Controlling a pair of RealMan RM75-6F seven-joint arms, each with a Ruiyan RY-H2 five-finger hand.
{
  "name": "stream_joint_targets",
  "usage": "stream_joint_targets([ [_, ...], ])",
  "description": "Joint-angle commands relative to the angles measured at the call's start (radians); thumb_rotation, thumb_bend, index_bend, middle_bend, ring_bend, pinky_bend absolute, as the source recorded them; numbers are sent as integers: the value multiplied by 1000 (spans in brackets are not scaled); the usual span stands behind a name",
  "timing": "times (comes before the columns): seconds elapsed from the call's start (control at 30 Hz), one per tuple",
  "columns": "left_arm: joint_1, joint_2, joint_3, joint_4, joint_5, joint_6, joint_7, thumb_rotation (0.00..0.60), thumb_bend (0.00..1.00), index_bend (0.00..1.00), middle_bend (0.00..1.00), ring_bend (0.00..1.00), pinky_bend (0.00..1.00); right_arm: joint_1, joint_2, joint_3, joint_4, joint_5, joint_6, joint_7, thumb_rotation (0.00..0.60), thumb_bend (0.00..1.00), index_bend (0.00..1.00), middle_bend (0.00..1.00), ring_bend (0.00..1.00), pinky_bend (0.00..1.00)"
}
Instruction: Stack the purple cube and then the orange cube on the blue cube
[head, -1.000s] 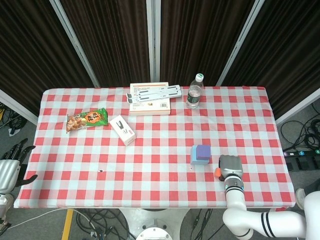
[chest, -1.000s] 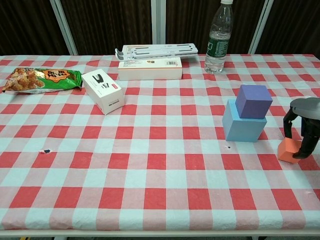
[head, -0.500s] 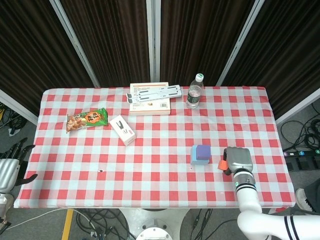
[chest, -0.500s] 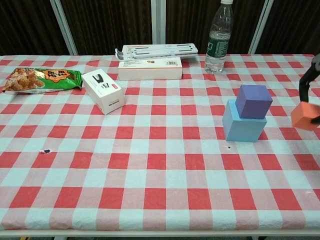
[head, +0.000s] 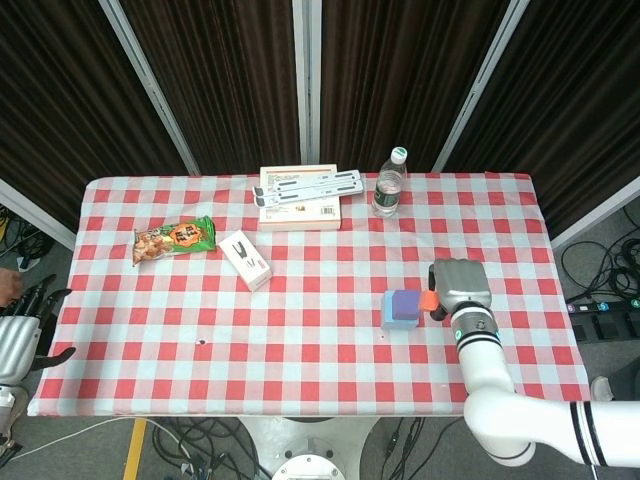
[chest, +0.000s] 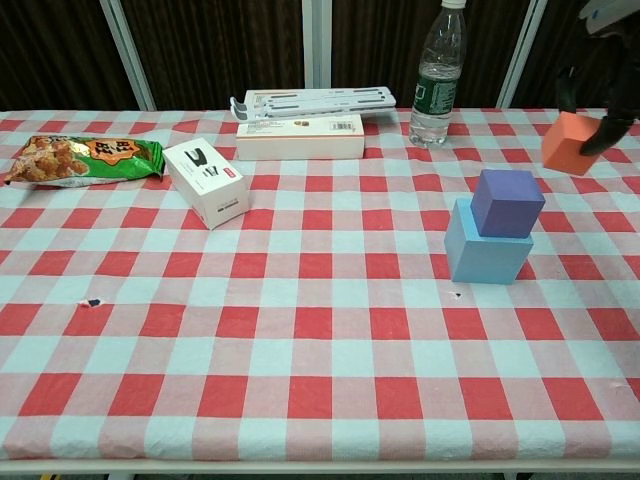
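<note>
Orange cube (chest: 570, 143) in right hand (head: 458, 288) (purple cube (chest: 507, 203) atop blue cube (chest: 483, 255))

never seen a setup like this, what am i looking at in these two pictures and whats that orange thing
It's a two-armed robot with mechanical hands, steered by a person. One picture looks down from its head, the other looks forward from its chest. On the checked table lie a snack bag, a small white box, a flat box with a white stand and a water bottle. A purple cube sits on a blue cube. The right hand holds the orange cube in the air. The left hand waits off the table's edge.
</note>
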Motion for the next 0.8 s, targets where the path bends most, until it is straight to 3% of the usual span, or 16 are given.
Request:
stream_joint_targets([
  [0.03, 0, 0, 0, 0, -1, 0, 4, 600, 51, 249, 143, 133, 270, 43, -38, 9, 59, 46, -27, -21, 600, 133, 549, 1000, 1000, 1000],
  [0.33, -1, 2, -3, -2, -8, -5, 4, 600, 51, 249, 143, 133, 271, 93, -80, -12, 126, 92, -63, -38, 600, 133, 549, 1000, 1000, 1000],
  [0.8, -3, 2, -2, 3, -9, -10, -9, 600, 51, 248, 143, 133, 271, 133, -89, -40, 140, 100, -51, -61, 600, 134, 550, 1000, 1000, 1000],
])
